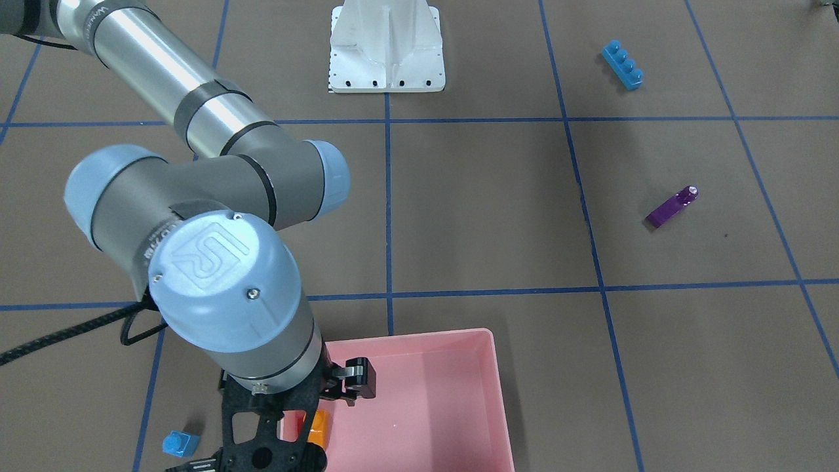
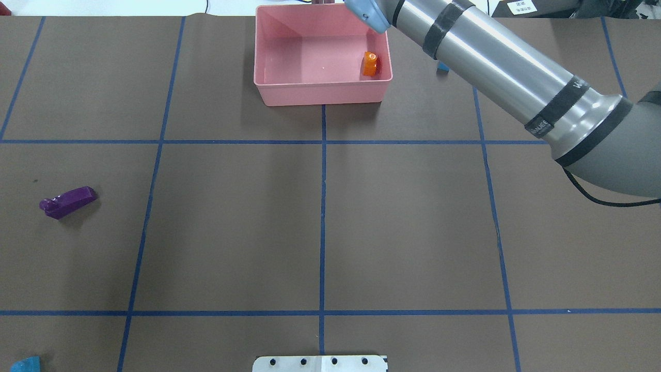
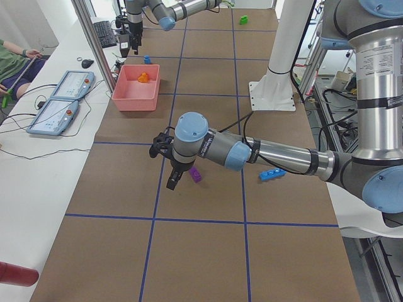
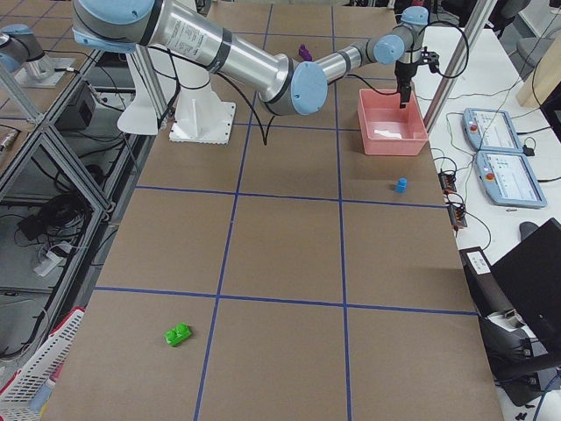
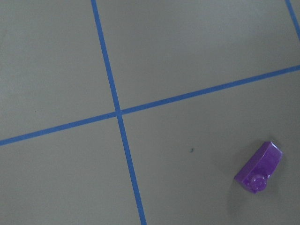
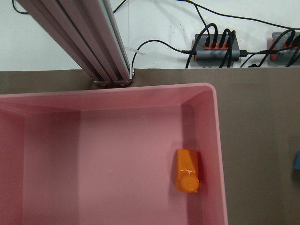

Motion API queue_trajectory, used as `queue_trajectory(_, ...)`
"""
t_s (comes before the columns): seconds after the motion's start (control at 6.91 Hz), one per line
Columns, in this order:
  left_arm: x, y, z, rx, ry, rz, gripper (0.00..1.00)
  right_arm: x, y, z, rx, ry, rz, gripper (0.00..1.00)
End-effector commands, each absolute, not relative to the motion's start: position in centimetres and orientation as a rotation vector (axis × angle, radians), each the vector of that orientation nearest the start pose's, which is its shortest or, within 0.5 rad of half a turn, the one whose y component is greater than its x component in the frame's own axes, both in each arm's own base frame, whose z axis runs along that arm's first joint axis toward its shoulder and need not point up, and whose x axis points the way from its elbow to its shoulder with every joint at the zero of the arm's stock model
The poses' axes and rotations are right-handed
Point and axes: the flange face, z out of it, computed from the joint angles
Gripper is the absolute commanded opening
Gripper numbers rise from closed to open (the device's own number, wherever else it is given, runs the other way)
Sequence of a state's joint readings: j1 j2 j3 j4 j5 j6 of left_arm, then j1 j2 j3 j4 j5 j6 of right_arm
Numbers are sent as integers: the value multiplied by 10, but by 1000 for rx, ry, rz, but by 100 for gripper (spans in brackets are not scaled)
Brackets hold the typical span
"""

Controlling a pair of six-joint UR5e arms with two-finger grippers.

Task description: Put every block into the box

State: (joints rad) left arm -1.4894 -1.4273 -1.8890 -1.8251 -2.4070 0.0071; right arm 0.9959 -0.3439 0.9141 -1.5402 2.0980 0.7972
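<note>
The pink box (image 2: 320,95) stands at the table's far edge. The orange block (image 2: 370,63) lies inside it by the right wall, and also shows in the right wrist view (image 6: 188,170). My right gripper (image 1: 262,459) hangs over that corner, open and empty. The small blue cube (image 1: 180,444) sits on the table just outside the box. The purple wedge (image 2: 68,201) and the long blue block (image 1: 622,64) lie on my left side. The green block (image 4: 179,334) lies far out on the right. My left gripper (image 3: 171,182) hovers beside the purple wedge (image 5: 259,167); it is empty, but I cannot tell whether it is open or closed.
The white robot base (image 1: 387,59) stands at the table's middle edge. An aluminium post (image 6: 93,42) and cables stand just behind the box (image 6: 220,140). Two tablets (image 3: 63,88) and a seated person are on the side bench.
</note>
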Motion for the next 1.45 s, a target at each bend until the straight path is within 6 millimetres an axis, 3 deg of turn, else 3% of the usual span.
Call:
queue_trajectory(0.0, 66, -448, 523, 339, 886, 458, 100, -342, -714, 150, 137, -745, -4, 100)
queue_trajectory(0.29, 123, -440, 532, 317, 792, 569, 100, -297, -639, 242, 153, -752, -25, 100)
queue_trajectory(0.58, 178, -432, 553, 293, 680, 674, 100, -256, -574, 302, 165, -740, -77, 100)
queue_trajectory(0.72, 201, -427, 561, 281, 644, 718, 100, -246, -557, 318, 158, -735, -74, 100)
queue_trajectory(1.01, 233, -440, 574, 254, 637, 759, 100, -243, -551, 323, 157, -735, -76, 100)
queue_trajectory(1.3, 244, -436, 589, 221, 632, 787, 100, -244, -551, 322, 158, -736, -76, 100)
